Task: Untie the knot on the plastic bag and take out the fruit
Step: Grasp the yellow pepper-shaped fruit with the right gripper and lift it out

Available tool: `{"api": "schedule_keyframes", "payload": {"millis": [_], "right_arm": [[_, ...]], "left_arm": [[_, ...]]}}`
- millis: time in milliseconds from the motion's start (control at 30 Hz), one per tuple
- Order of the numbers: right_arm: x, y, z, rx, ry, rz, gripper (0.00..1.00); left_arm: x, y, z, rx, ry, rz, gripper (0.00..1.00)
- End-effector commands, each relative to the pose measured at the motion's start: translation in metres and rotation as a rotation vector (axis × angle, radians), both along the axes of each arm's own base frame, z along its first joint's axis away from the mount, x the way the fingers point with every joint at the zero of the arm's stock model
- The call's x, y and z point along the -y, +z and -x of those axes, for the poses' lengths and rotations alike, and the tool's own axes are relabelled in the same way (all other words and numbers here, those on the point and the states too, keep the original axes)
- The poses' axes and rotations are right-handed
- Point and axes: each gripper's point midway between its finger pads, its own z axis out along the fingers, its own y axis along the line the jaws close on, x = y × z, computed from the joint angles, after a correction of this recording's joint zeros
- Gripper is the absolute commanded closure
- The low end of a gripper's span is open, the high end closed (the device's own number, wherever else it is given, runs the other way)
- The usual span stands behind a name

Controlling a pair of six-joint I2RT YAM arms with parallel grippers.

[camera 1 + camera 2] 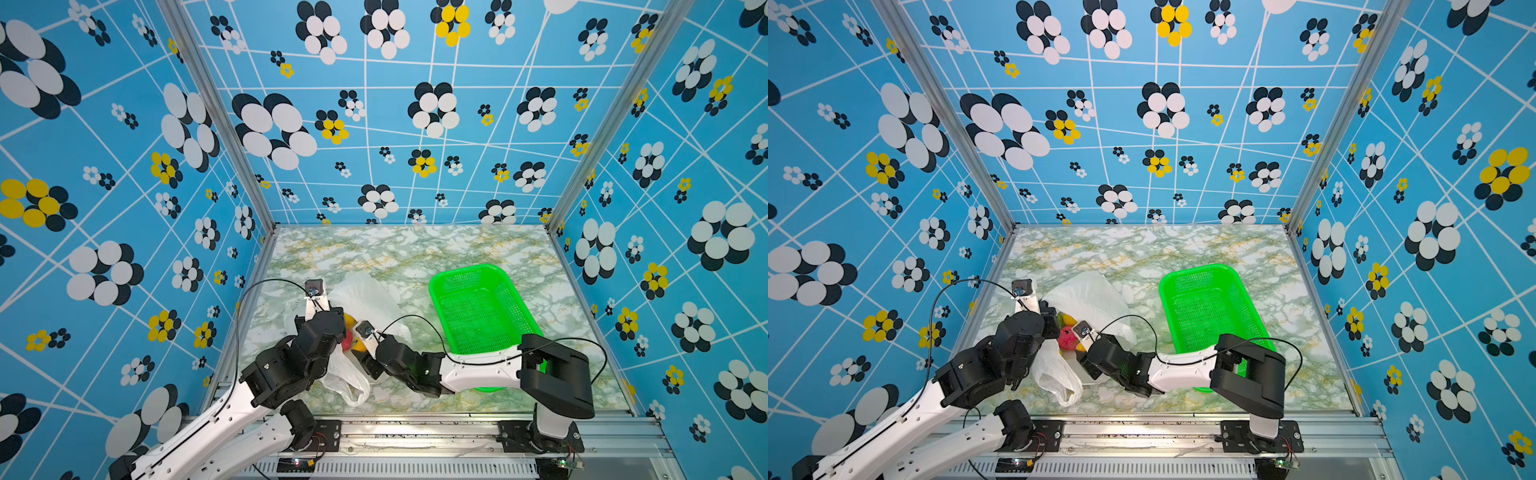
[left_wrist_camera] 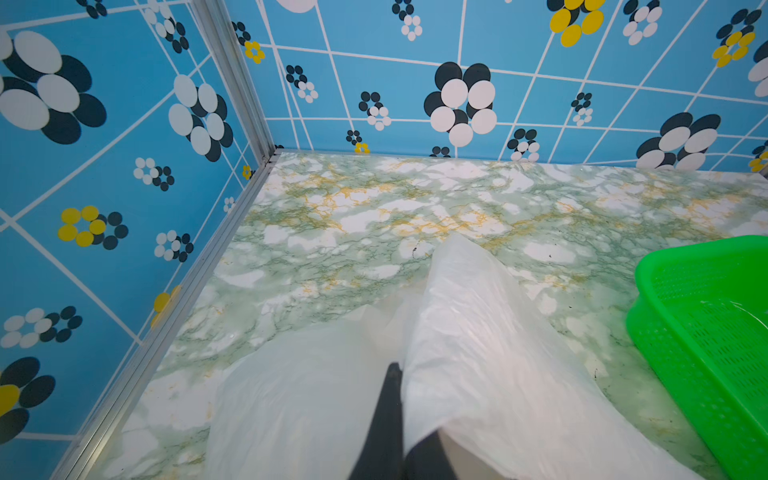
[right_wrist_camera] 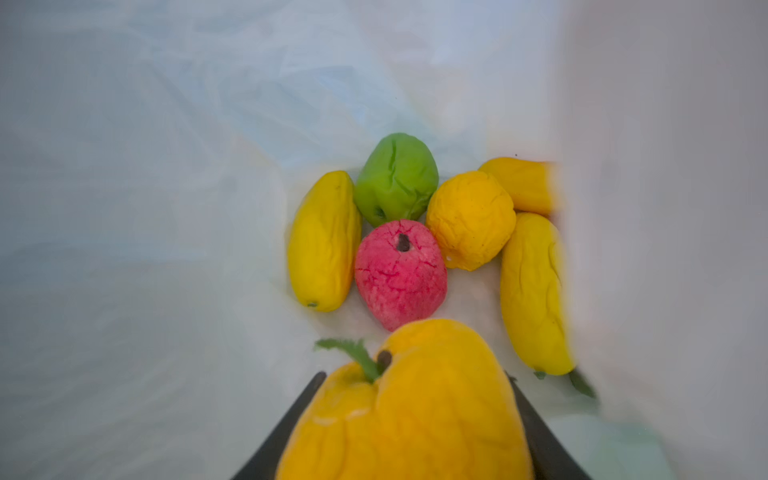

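The white plastic bag lies left of centre on the table with its mouth open; the knot does not show in any view. My left gripper is shut on a fold of the bag's rim and holds it up. My right gripper is inside the bag, shut on a yellow-orange fruit with a green stem leaf. Beyond it on the bag's floor lie a red fruit, a green one, a round yellow-orange one and long yellow ones. In a top view the red fruit shows between the two wrists.
A green mesh basket stands right of the bag, with my right forearm across its near end. A loose bag handle trails toward the front rail. The enclosure's left wall frame runs close beside the bag.
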Motion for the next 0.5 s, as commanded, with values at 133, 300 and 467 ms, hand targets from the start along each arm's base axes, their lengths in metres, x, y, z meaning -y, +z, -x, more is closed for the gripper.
{"api": "schedule_keyframes", "payload": {"millis": [133, 300, 467], "right_arm": [[0.017, 0.045, 0.030, 0.032, 0.098, -0.116, 0.59], [0.042, 0.070, 0.045, 0.085, 0.129, -0.148, 0.64], [0.082, 0.100, 0.048, 0.142, 0.087, -0.238, 0.68]], "left_arm": [[0.007, 0.013, 0.006, 0.019, -0.120, -0.050, 1.00], [-0.005, 0.004, 0.009, 0.007, -0.092, -0.069, 1.00], [-0.007, -0.001, 0.012, -0.008, -0.103, -0.053, 1.00]]}}
